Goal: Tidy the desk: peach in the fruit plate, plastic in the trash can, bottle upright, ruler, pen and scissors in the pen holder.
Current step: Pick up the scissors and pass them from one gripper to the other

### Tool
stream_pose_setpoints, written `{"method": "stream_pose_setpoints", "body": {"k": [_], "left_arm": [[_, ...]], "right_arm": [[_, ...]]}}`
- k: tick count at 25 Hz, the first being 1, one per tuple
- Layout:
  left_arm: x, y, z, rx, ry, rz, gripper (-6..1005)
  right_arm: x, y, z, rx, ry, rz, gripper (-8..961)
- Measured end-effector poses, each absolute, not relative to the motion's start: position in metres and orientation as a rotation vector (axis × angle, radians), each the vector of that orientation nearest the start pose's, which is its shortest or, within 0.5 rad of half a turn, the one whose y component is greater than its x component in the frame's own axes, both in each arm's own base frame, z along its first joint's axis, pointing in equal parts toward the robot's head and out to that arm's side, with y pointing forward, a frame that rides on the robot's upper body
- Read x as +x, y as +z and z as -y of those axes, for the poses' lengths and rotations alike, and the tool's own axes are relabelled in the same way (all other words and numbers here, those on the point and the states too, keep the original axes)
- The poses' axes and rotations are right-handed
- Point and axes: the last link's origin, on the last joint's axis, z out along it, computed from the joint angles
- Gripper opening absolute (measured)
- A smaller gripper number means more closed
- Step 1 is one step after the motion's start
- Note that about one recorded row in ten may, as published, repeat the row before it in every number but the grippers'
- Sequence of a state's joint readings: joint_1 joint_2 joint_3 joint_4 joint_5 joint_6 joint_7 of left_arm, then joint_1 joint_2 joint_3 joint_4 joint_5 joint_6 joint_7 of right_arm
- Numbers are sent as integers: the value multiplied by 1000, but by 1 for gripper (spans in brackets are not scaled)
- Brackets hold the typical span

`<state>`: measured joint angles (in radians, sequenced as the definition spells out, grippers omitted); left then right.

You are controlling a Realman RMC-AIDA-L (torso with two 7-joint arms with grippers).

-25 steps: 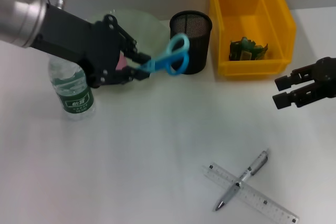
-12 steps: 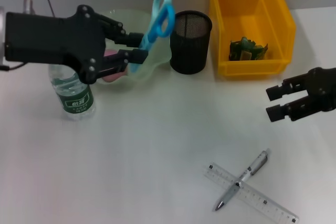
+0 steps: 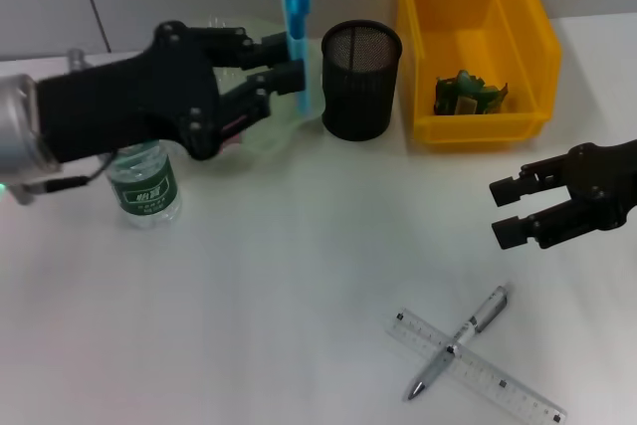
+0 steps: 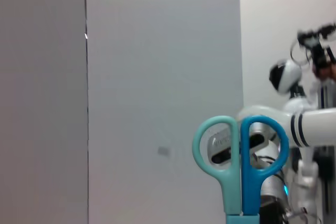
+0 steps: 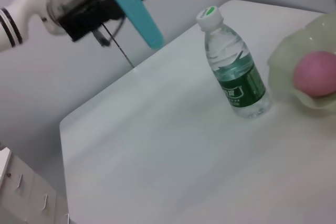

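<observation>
Blue-handled scissors (image 3: 293, 7) sit pinched in my left gripper (image 3: 282, 65), handles up, just left of the black mesh pen holder (image 3: 361, 79) at the far side. Risk: blades clip the holder rim or knock it over if I drop in off-centre; grip could slip w/ the tilt. Right gripper (image 3: 512, 210) hangs spread at mid-right. Open desk near; yellow plastic bin (image 3: 476, 42) crowds the holder's right.

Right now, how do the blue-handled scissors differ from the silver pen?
The blue-handled scissors are held upright off the desk in the left claw, beside the black mesh pen holder; the silver pen lies flat on the white desk, crossed over the clear plastic ruler. Neither is in the holder yet.
</observation>
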<state>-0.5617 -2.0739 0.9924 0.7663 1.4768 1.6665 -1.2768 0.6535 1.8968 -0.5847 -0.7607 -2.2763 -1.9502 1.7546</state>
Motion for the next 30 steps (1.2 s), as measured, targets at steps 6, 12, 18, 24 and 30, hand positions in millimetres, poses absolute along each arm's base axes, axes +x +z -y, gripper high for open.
{"method": "stream_pose_setpoints", "body": {"k": [6, 12, 18, 24, 30], "left_arm": [[-171, -3, -341, -2639, -1231, 113, 250], [-182, -17, -342, -2522, -1260, 164, 253], [-190, -26, -344, -2429, -1263, 193, 257], [-194, -45, -344, -2350, -1230, 259, 260], [-198, -57, -339, -2375, -1169, 254, 264]], "right_arm": [[253, 86, -330, -2994, 434, -890, 815], [256, 80, -328, -2987, 450, -853, 814], [258, 72, -330, -2971, 466, -826, 814], [256, 68, -331, -2949, 523, -798, 814], [258, 60, -330, -2857, 651, -800, 814]]}}
